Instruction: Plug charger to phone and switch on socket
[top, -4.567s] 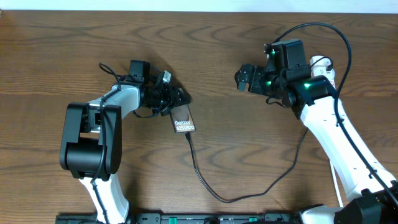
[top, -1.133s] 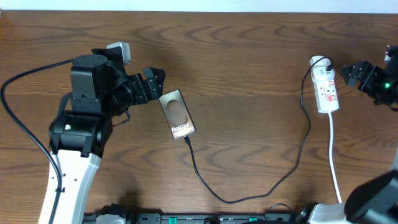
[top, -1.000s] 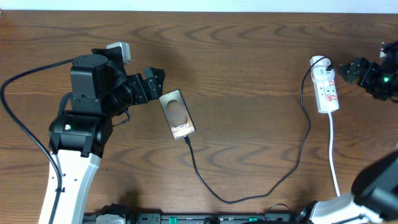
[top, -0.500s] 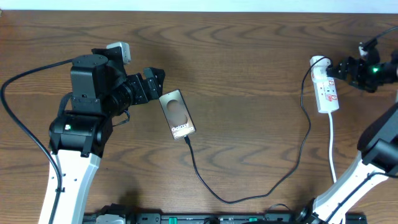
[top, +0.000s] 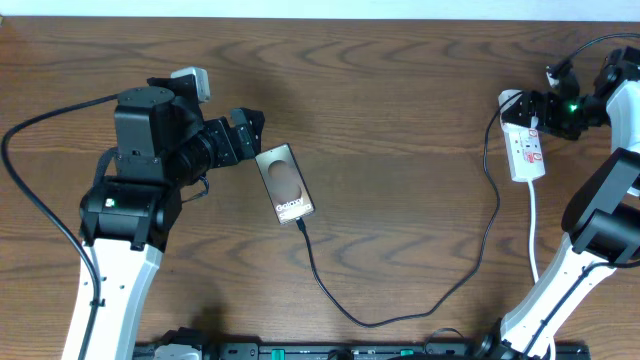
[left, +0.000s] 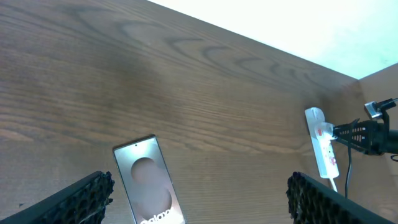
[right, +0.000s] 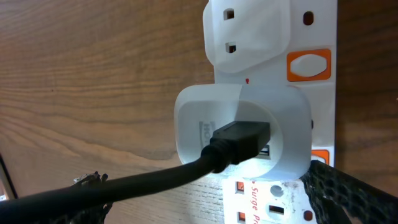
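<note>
Socket (top: 524, 148): light rigid plastic, may skid on the counter (top: 400, 200); press straight down on the orange switch (right: 319, 155). Right claw (top: 533, 108) spread at its end, left claw (top: 250, 135) spread, both empty.

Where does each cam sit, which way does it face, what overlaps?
Overhead: above the brown wooden table, facing down; both arms, left gripper by the silver glossy phone slab, right gripper at the white plastic power strip.
Left wrist: high, facing across to the strip; own black fingers at bottom corners.
Right wrist: close over the strip's plugged black charger cable; its fingers at bottom corners.
Overhead and left wrist share phone and strip.
</note>
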